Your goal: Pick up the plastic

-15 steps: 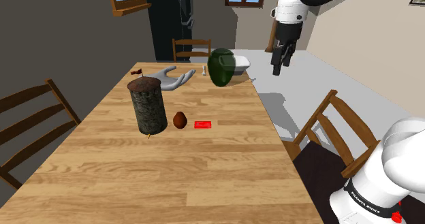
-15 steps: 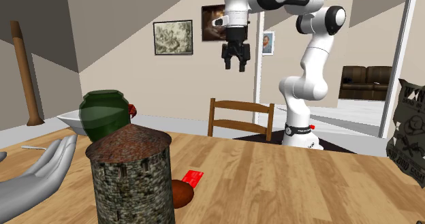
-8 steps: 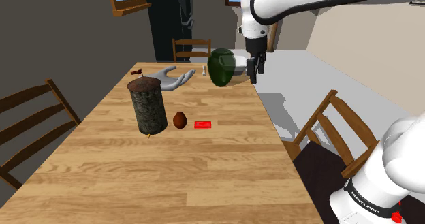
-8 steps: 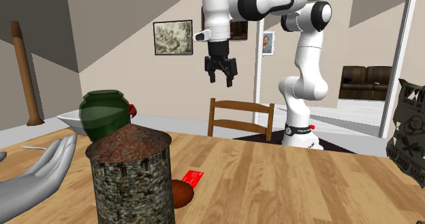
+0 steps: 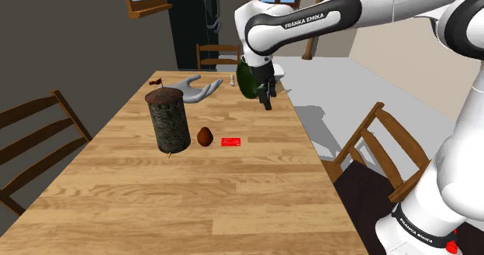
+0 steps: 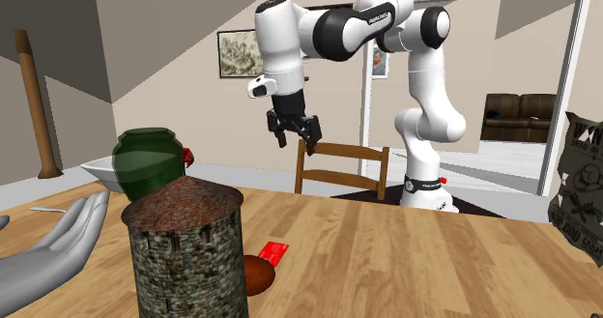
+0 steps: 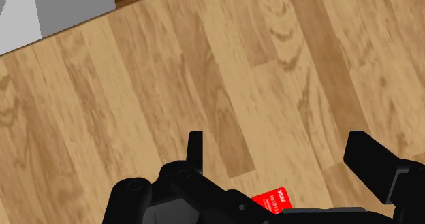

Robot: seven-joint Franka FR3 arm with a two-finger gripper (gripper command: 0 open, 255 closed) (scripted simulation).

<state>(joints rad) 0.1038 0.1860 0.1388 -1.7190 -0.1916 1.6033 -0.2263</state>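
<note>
The end effector (image 5: pixel 266 98), spread wide and empty, hangs above the tabletop (image 5: pixel 233 199) in approach. The red card (image 5: pixel 231 142) lies flat near a brown pod (image 5: pixel 204 136). Next it likely must descend over the card.

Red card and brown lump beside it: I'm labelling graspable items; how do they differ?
The red card is a thin flat rectangle lying on the wood; the brown lump is rounded with a small tip. The card is bright red, the lump dull reddish brown. The lump sits nearer the stone tower than the card. Both are small and rest on the table, apart.
</note>
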